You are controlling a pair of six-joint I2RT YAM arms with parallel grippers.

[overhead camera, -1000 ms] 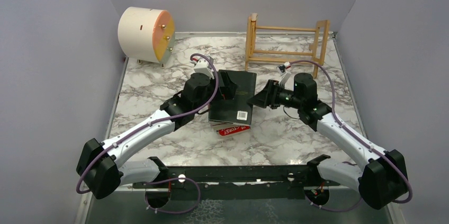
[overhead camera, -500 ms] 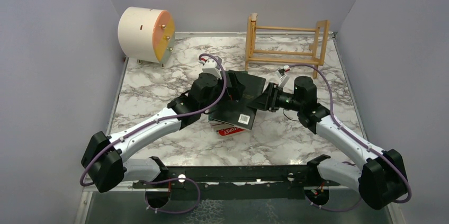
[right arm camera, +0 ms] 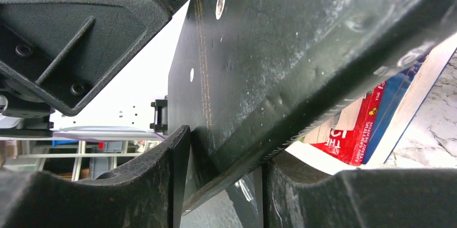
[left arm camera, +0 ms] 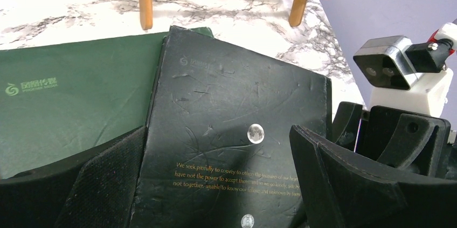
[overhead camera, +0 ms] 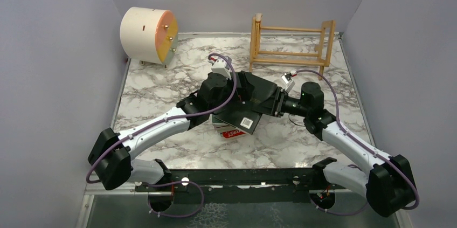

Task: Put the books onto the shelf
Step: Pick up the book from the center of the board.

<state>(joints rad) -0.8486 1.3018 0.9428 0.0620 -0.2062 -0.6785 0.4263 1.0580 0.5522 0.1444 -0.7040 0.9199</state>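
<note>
1. Books (overhead camera: 235, 126) lie stacked at the middle of the marble table (overhead camera: 156, 88), well short of the shelf (overhead camera: 291, 42), which stands bare at the far edge.
2. On top, a black book (overhead camera: 257, 92) sits turned at an angle to the pile, overlapping a dark green book (left arm camera: 75, 104).
3. The right gripper (right arm camera: 226, 147) points left, level with the table, and its fingers are still closing around the black book's right edge, one on each cover.
4. The left gripper (left arm camera: 215, 147) is spread wide, a finger on either side of the black book's near end, neither clearly pressing it.
5. Both arms stretch inward from their bases and meet over the pile.
6. Gold print on the black cover begins "We seek pitifully to convey"; the following lines are only partly legible.
7. The green cover has a pale logo with small characters that are too small to read.
8. A white barcode label (overhead camera: 247, 122) shows on a dark cover lower down.
9. Below it a red book (overhead camera: 233, 133) shows the letters "OREY", and a blue book (right arm camera: 401, 96) lies beside the red one.
</note>
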